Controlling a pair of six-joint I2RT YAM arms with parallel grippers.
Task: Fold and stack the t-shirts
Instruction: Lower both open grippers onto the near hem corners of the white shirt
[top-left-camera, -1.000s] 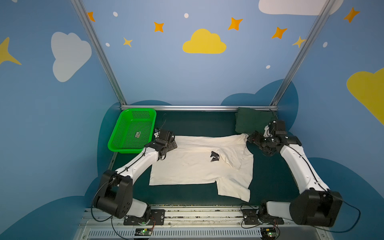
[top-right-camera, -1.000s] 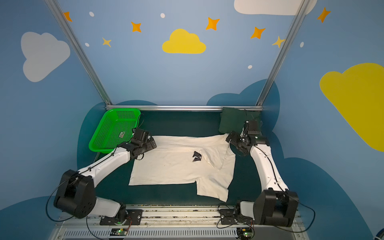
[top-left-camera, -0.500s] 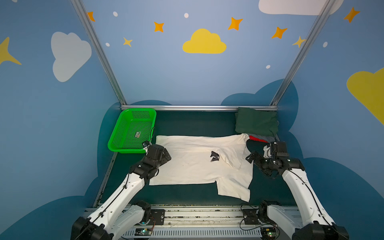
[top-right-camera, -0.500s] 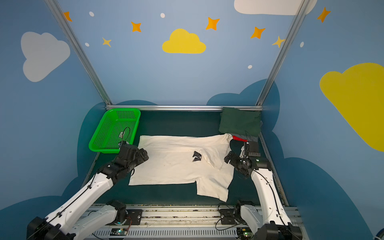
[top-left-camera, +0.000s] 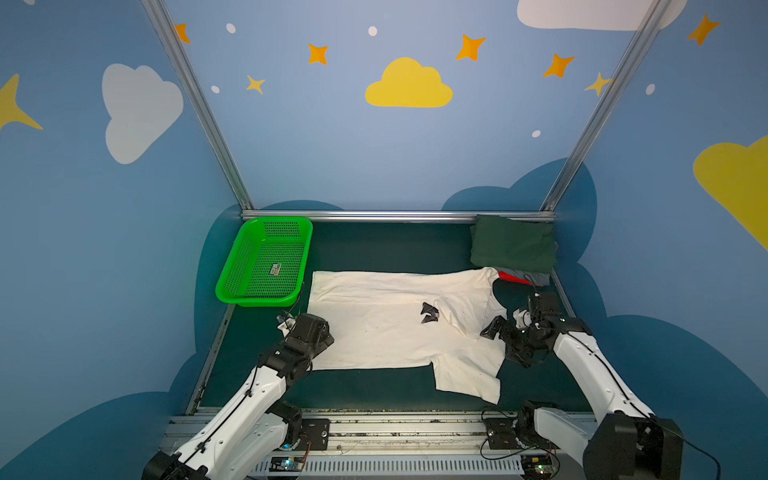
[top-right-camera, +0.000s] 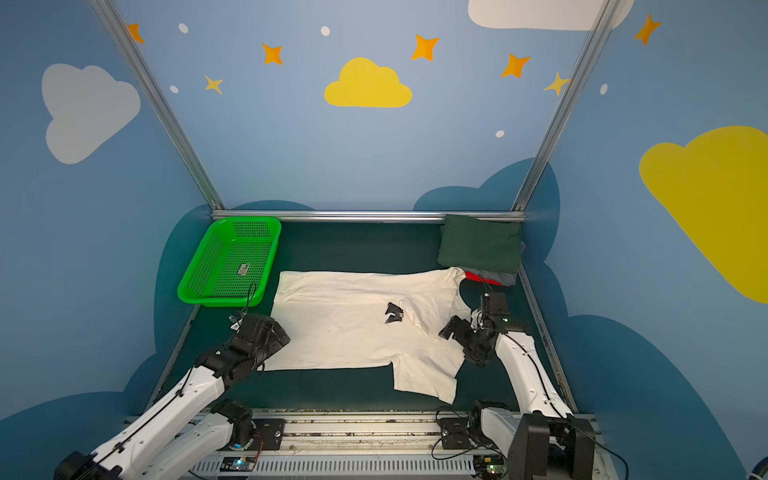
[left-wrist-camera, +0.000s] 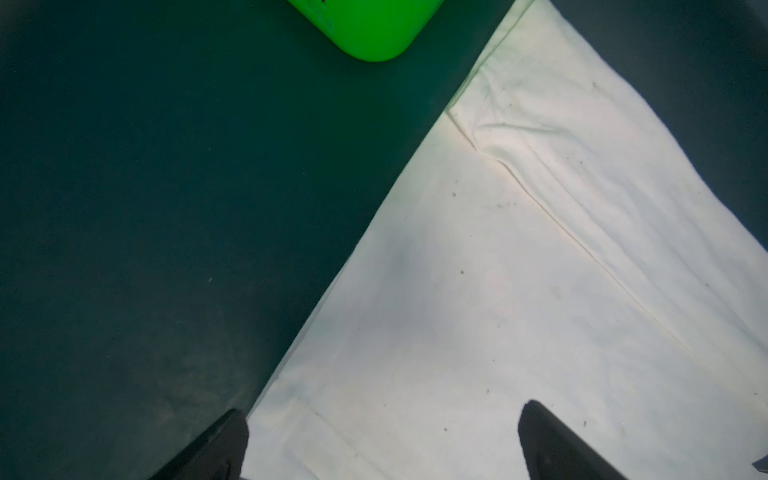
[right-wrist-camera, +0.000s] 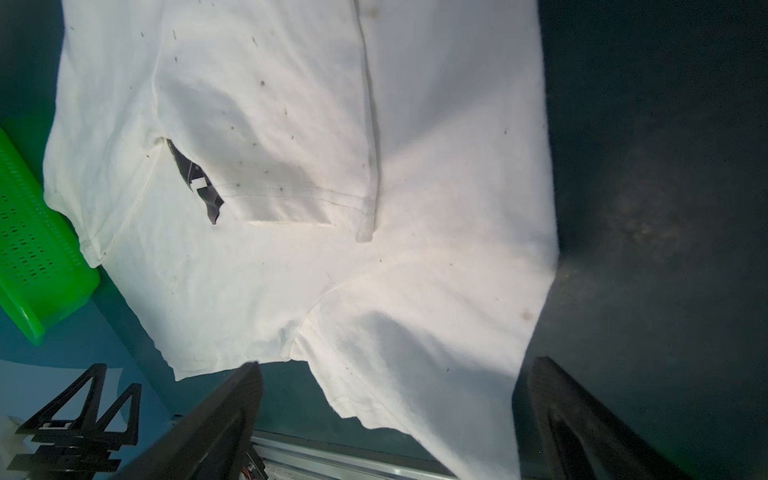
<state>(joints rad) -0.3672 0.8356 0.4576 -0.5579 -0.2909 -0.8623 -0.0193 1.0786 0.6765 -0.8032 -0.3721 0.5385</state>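
two arms have drawn back since a second ago. then the left end effector (top-left-camera: 311, 329) sat at the far corner of the cream tee (top-left-camera: 386, 328) beside the green basket (top-left-camera: 266, 297), and the right end effector (top-left-camera: 505, 343) was up by the folded stack. now both sit lower, toward the near side, one at each end of the tee. the tee itself has not shifted.

both end effectors are open and hold nothing. in the left wrist view the fingers (left-wrist-camera: 232, 436) stand wide apart astride the tee's edge, one over bare table (top-left-camera: 374, 249) and one over cloth. in the right wrist view the fingers (right-wrist-camera: 245, 399) also stand wide apart, above the sleeve end of the tee.

the cream tee lies spread flat in the middle of the table, just beside the basket. its far long edge is folded in, and one sleeve is turned over the body, so only a scrap of the black print (top-left-camera: 429, 312) shows. the other sleeve sticks out toward the near edge. small dark specks dot the cloth.

at the far right corner the dark green tee (top-left-camera: 513, 245) lies folded on top of the grey tee (top-left-camera: 536, 277) and the red tee (top-left-camera: 509, 277), which touches the cream tee's corner.
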